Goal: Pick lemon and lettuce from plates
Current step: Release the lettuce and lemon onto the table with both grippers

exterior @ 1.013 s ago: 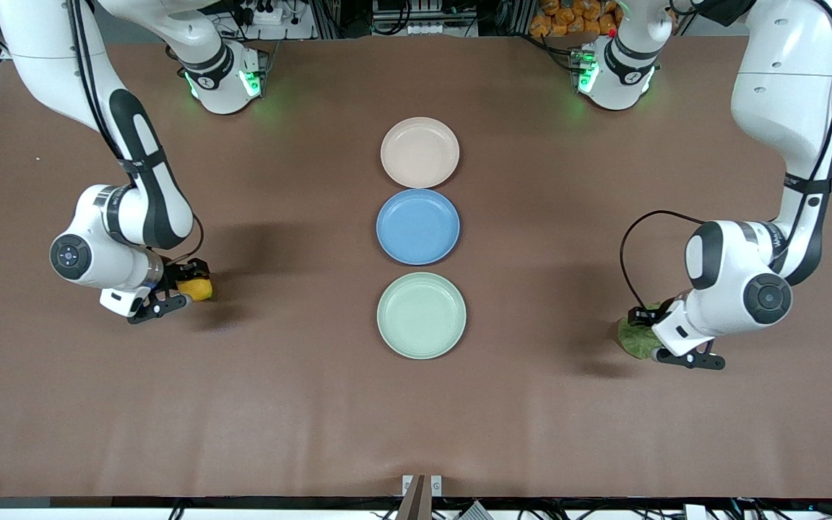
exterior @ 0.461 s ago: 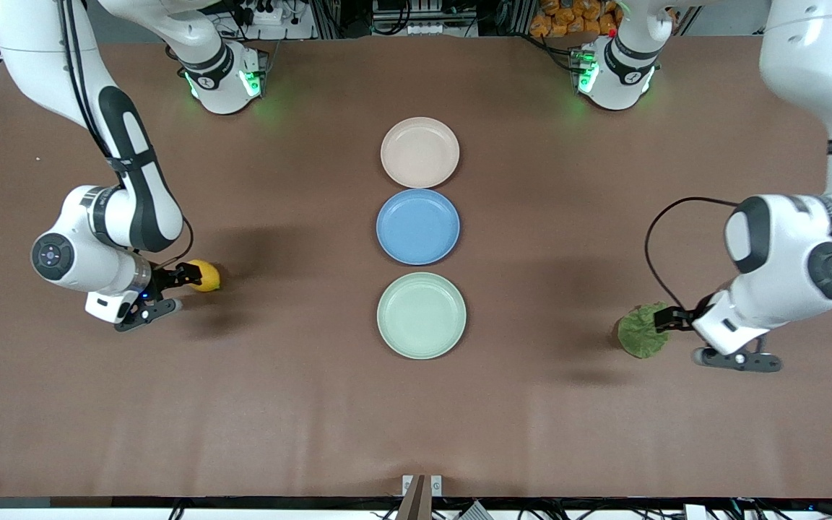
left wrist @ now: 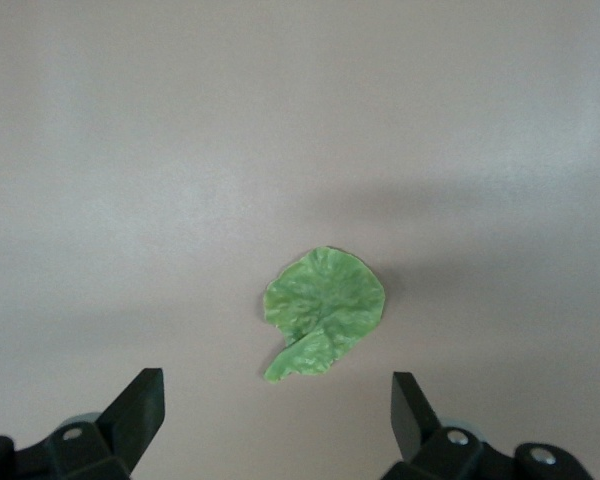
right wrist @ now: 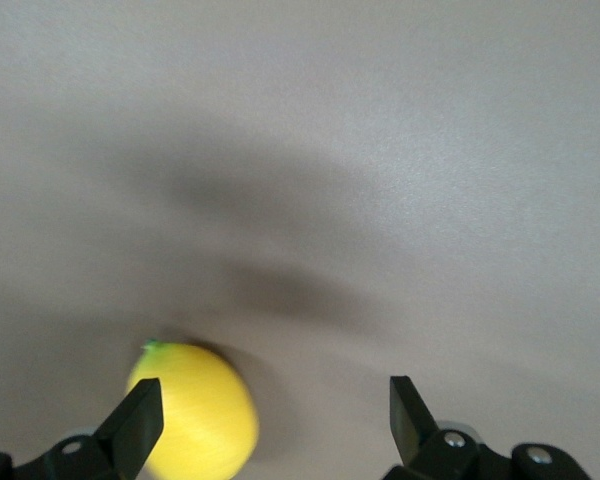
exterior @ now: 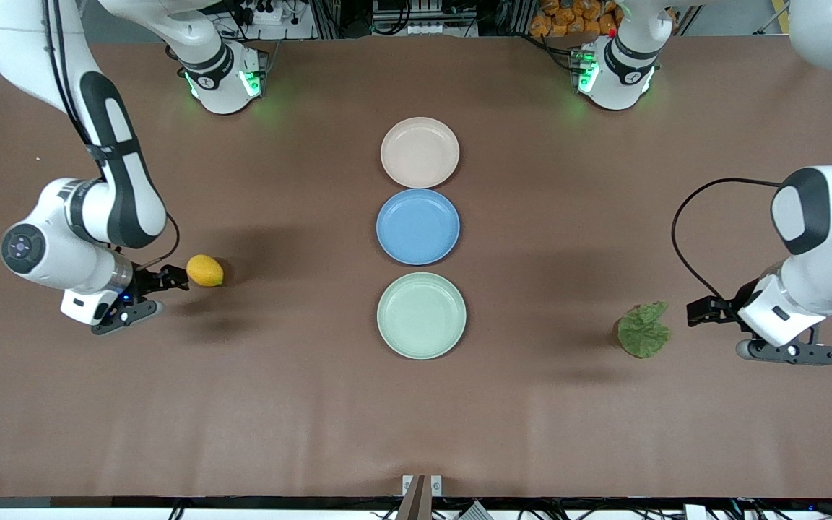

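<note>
On the brown table (exterior: pixel 243 404), the lettuce (exterior: pixel 643 331) lies just beside the left gripper (exterior: pixel 705 312), fingers spread and empty. The lemon (exterior: pixel 204 270) rests just beside the right gripper (exterior: pixel 163 280), also spread. All three plates (exterior: pixel 421 315) (exterior: pixel 419 152) lie between them, bare.

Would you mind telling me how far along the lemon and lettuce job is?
Done: the beige-pink plate and mint plate are empty; the lemon and lettuce lie on the table. In hand: nothing; the right gripper and left gripper are open. Apparently nothing remains.
</note>
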